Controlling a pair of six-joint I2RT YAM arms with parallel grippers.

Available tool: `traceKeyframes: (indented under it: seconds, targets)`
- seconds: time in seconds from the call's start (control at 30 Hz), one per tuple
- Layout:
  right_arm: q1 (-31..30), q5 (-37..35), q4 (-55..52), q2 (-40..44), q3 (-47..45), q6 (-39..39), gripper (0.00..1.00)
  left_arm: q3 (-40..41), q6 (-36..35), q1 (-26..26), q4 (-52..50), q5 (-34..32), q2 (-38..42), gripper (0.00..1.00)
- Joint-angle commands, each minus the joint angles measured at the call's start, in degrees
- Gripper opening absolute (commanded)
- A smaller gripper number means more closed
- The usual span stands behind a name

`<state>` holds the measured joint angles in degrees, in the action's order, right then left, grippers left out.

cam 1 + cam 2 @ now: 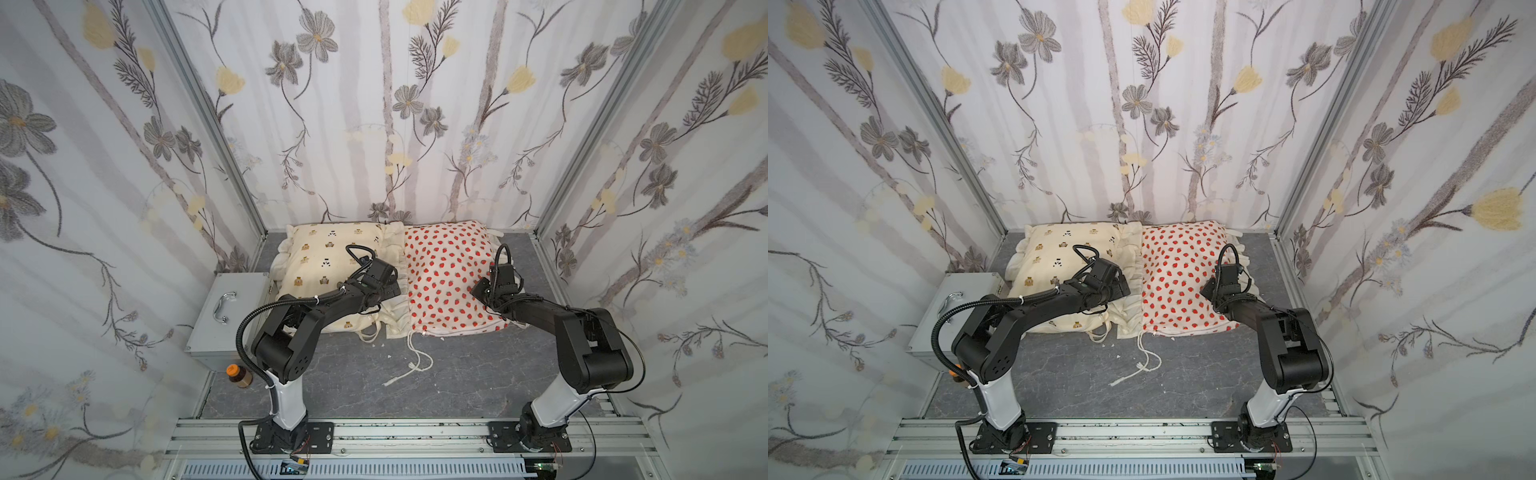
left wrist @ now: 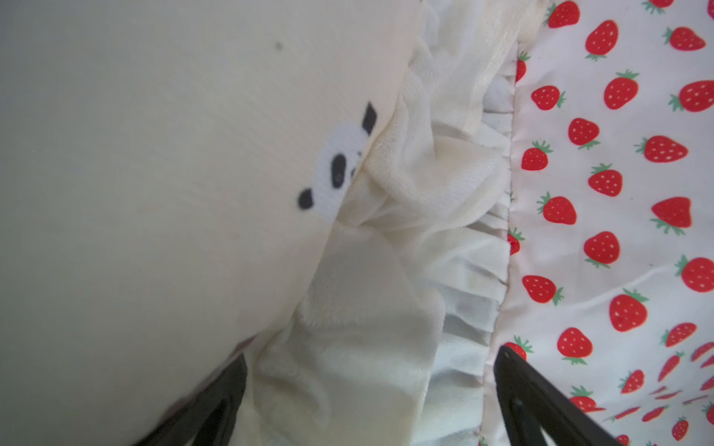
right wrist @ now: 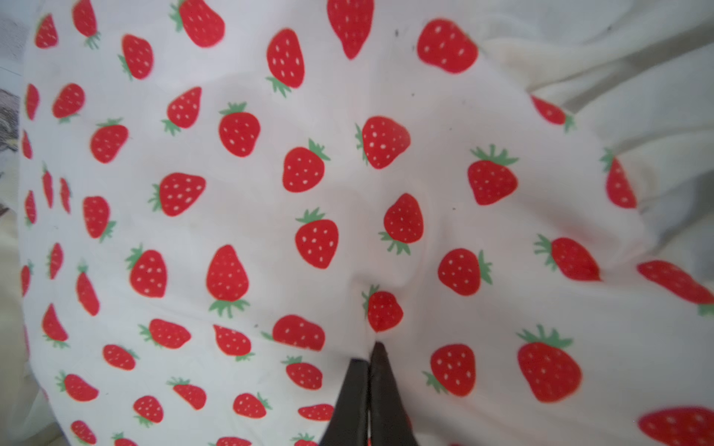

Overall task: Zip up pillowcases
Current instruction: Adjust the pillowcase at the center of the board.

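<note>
The grey surface point(image 1: 457, 374) carries both pillowcases side by side, touching along their inner edges. That shared border runs away from the arm bases, roughly in line with each arm's reach.

The cream bear pillowcase point(image 1: 316, 257) lies under the left end effector point(image 2: 371, 355) and out to its left. The strawberry pillowcase point(image 1: 444, 274) begins just to its right and spreads under the right end effector point(image 3: 373, 351). Each arm is therefore nearer its own case.

No zip or slider can be made out for certain in any view. Where the closure lies from either tool cannot be told, nor which edge it sits along.

The left end effector hangs over the cream ruffle with its jaws spread wide. One of its fingers point(image 2: 517, 386) is over the strawberry side and the other over the cream side. The ruffle passes lengthwise between them, and nothing is held.

The right end effector has its jaws pressed together, tips down on the strawberry cloth. The fabric puckers just ahead of the tips. Whether a thin fold is caught between them cannot be told.
</note>
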<state>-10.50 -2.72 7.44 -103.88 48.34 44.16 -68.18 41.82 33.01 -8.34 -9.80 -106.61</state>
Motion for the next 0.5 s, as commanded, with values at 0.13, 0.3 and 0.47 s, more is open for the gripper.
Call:
traceKeyframes:
  seconds: [0.13,0.3,0.47]
  targets:
    - [1.83,-2.03,2.09,8.77,-5.08,3.47,0.00,-1.07,-0.54,-1.72,0.97,0.39,-0.69,1.00]
    - [3.50,-2.43,1.34,15.57,-9.24,3.74,0.00,-1.10,-1.48,-1.73,0.66,0.68,-0.20,1.00]
    - [3.65,0.58,0.80,16.42,-9.93,2.59,0.00,0.73,-1.75,-1.04,2.95,3.11,1.80,1.00]
